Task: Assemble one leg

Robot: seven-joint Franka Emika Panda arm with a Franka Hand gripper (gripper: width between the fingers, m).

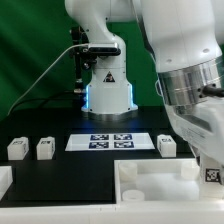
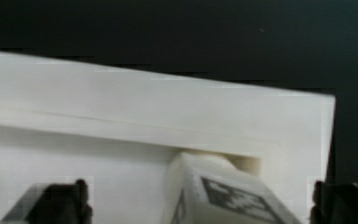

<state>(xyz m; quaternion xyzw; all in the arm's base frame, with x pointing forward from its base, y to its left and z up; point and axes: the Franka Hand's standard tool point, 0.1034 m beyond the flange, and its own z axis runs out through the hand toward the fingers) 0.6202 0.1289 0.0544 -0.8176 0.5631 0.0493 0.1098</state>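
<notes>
In the wrist view a white leg (image 2: pixel 220 190) with a black-and-white tag stands on the large white tray-like piece (image 2: pixel 140 100), close to its raised rim. My gripper (image 2: pixel 202 208) is open. Its dark fingers (image 2: pixel 60 202) stand on either side of the leg, with a gap on each side. In the exterior view this leg (image 1: pixel 212 173) shows at the right edge under my arm, over the tray-like piece (image 1: pixel 150 182). Three more legs stand on the black table: two at the exterior view's left (image 1: pixel 17 148) (image 1: pixel 45 148) and one beside the marker board (image 1: pixel 167 145).
The marker board (image 1: pixel 110 142) lies in the middle of the table in front of the robot base (image 1: pixel 105 85). A white part (image 1: pixel 5 182) shows at the exterior view's lower left edge. My arm fills the upper right.
</notes>
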